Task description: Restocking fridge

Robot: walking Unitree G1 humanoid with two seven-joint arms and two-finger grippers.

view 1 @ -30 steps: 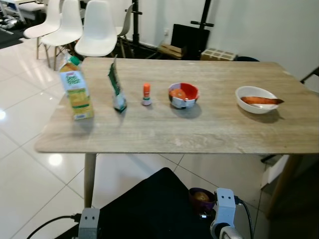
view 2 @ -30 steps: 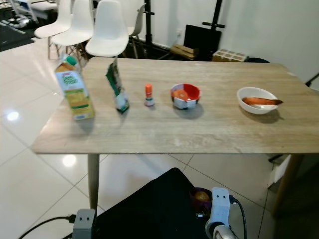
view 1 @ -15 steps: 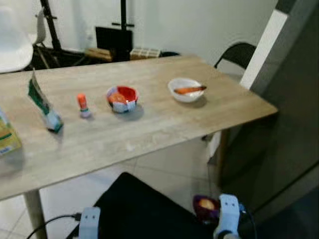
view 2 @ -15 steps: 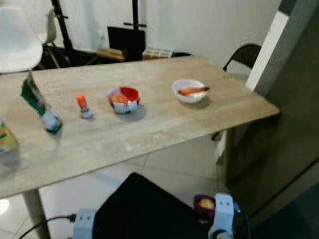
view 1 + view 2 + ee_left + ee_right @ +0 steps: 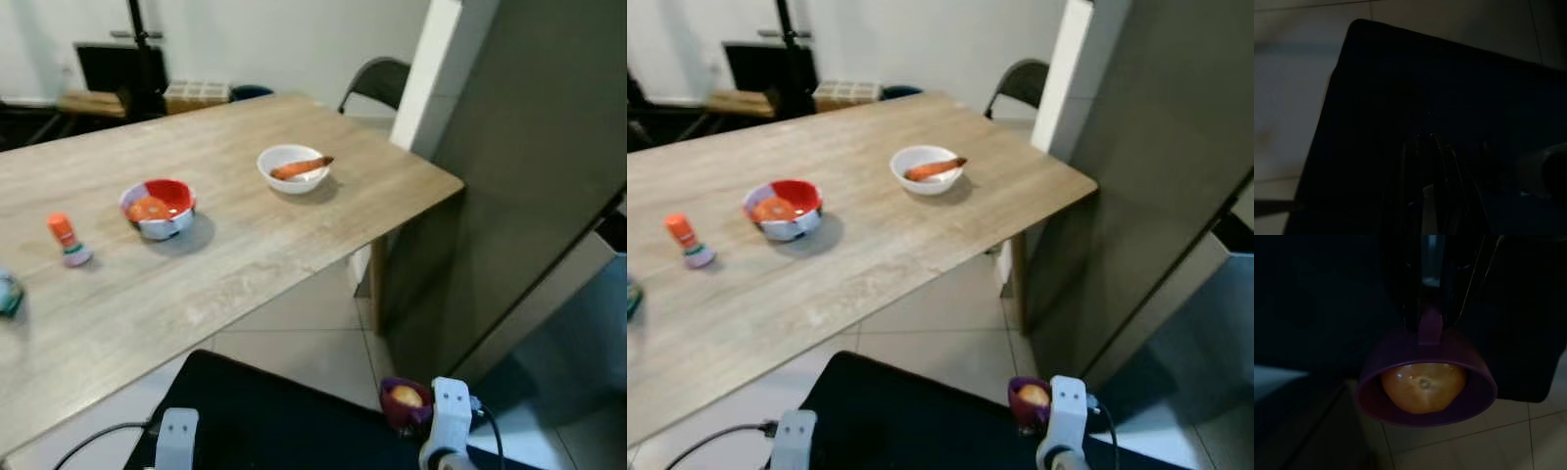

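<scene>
Purple cup [image 5: 1425,382] with orange [image 5: 1422,387] still gripped by right claw [image 5: 1431,318], view swung right toward grey fridge [image 5: 529,176]

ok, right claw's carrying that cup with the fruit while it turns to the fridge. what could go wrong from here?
1. The right claw grips the purple cup only by its handle tab, so it may tip or slip.
2. The orange fruit sits loose in the open cup and could roll out.
3. The cup hangs low near the dark fridge door, so it might clip the door.
</scene>
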